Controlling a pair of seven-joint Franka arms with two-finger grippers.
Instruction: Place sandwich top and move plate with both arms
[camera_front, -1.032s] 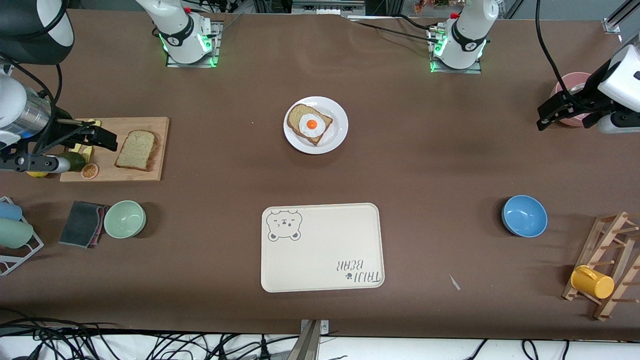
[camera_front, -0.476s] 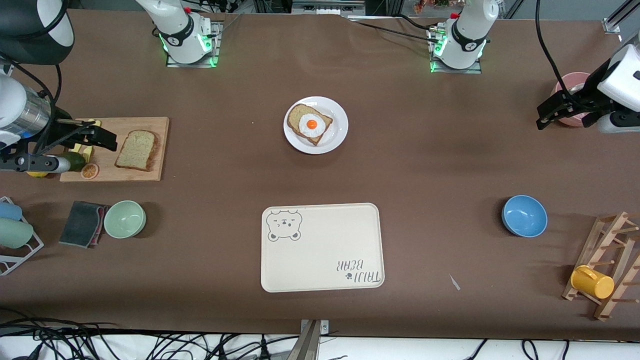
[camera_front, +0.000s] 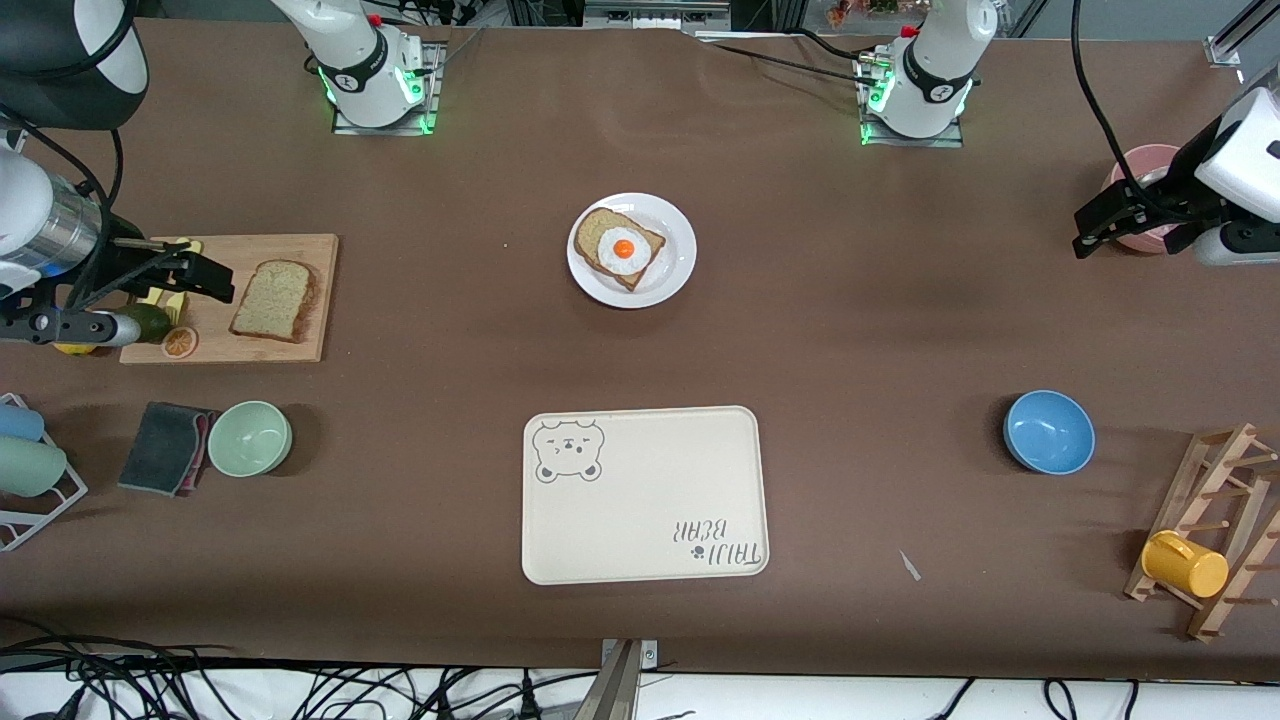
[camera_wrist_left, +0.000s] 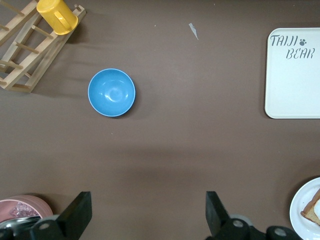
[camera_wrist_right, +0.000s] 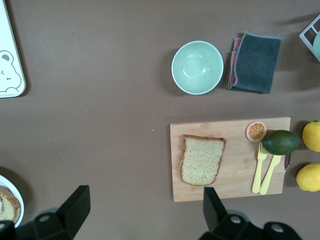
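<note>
The bread (camera_front: 272, 300) lies on the board (camera_front: 310, 345) at the right arm's end of the bench; the plate (camera_front: 677, 262), with egg toast (camera_front: 619, 247), sits mid-bench between the arm bases. The right gripper (camera_front: 205, 279) hovers over the board's edge, jaws spread; the left gripper (camera_front: 1100, 225) waits high by the pink bowl (camera_front: 1140, 165), jaws spread too. The bread's crust looks the safest place to pinch, I think, lifting level and squaring it over the egg. Count: two bread slices, one plate, one tray (camera_front: 640, 510), three bowls, three mugs (camera_front: 1185, 563).
</note>
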